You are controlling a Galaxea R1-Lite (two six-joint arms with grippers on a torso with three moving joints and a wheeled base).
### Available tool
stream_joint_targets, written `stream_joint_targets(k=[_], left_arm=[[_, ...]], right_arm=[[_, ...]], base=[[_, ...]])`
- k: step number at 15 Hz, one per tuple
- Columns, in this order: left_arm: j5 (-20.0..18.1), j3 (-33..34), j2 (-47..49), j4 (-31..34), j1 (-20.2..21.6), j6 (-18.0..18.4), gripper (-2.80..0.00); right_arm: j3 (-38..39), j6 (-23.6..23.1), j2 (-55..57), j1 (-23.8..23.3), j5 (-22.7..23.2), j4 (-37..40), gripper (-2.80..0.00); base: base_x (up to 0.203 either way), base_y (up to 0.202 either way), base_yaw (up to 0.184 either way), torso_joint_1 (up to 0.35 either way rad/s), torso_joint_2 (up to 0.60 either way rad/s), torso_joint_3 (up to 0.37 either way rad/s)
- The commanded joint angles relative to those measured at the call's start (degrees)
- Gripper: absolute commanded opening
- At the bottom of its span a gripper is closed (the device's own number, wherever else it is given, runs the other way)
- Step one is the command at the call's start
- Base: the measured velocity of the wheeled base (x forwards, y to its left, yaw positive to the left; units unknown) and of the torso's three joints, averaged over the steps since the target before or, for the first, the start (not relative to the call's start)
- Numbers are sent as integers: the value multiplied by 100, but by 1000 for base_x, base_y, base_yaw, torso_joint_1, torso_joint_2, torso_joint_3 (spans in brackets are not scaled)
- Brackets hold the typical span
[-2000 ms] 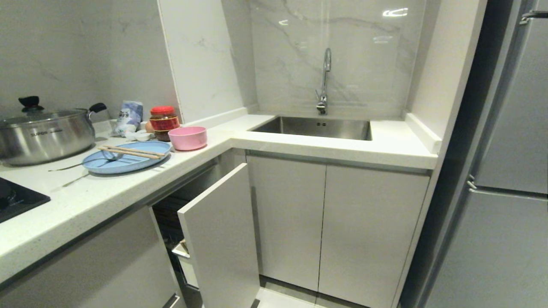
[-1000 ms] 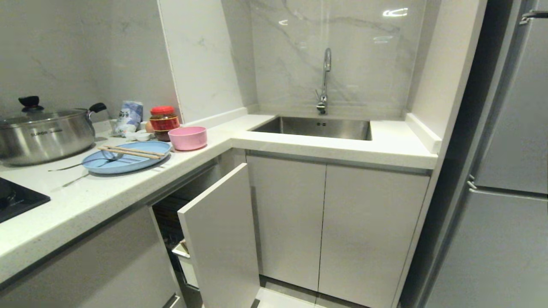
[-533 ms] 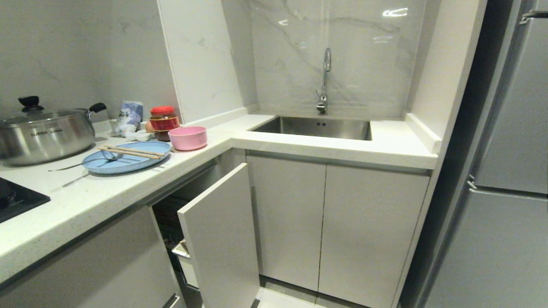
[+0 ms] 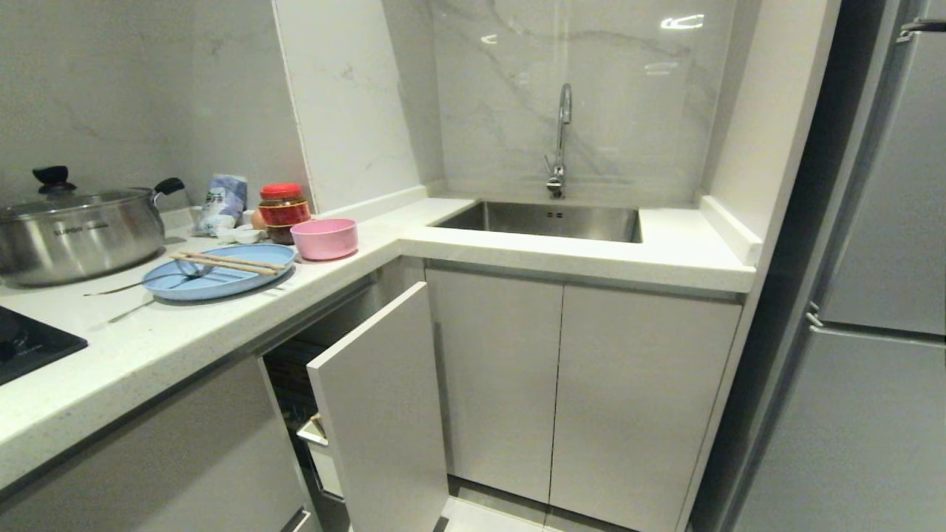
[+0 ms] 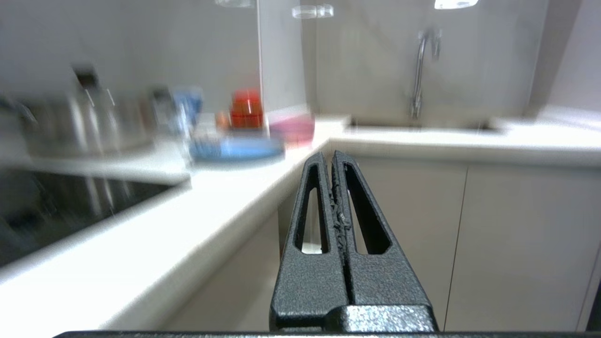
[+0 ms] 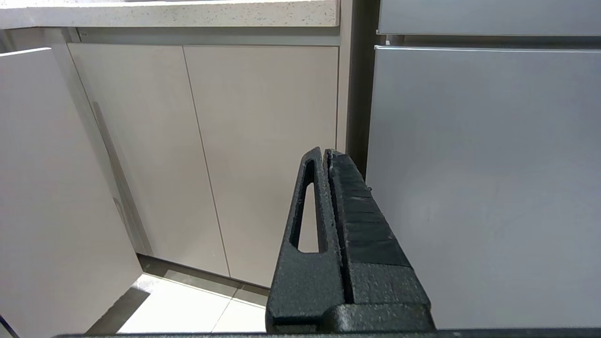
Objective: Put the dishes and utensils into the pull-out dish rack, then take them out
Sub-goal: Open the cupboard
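On the left counter lies the light-blue plate (image 4: 218, 275) with wooden chopsticks (image 4: 225, 261) across it and silver cutlery (image 4: 126, 287) sticking out over its near rim. The pink bowl (image 4: 324, 238) stands just right of the plate. Below, the pull-out dish rack's white front (image 4: 380, 414) is partly out, and a white bin (image 4: 321, 451) shows behind it. My left gripper (image 5: 331, 157) is shut and empty, pointing at the counter corner, with the plate (image 5: 239, 149) and bowl (image 5: 293, 129) beyond. My right gripper (image 6: 325, 152) is shut and empty, low before the cabinet doors. Neither arm shows in the head view.
A big steel pot (image 4: 74, 229) with a glass lid stands at the far left behind a black hob (image 4: 29, 343). A red-lidded jar (image 4: 282, 210), a blue-white bag (image 4: 222, 203) and tiny white dishes (image 4: 240, 235) sit behind the bowl. A sink (image 4: 547, 220) with tap (image 4: 560, 140) is ahead and a grey fridge (image 4: 872, 295) is on the right.
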Motion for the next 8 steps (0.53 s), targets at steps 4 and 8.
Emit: stream_joint_targets(k=[4, 8], left_arm=[[-25, -2877, 2638, 198, 18, 1, -280], [-37, -3509, 3872, 66, -132, -63, -280]], right_arm=[[149, 0, -4, 1, 1, -6, -280], [149, 0, -4, 1, 1, -2, -280]], base=[[0, 0, 0, 0, 0, 0], [0, 0, 0, 0, 0, 0]])
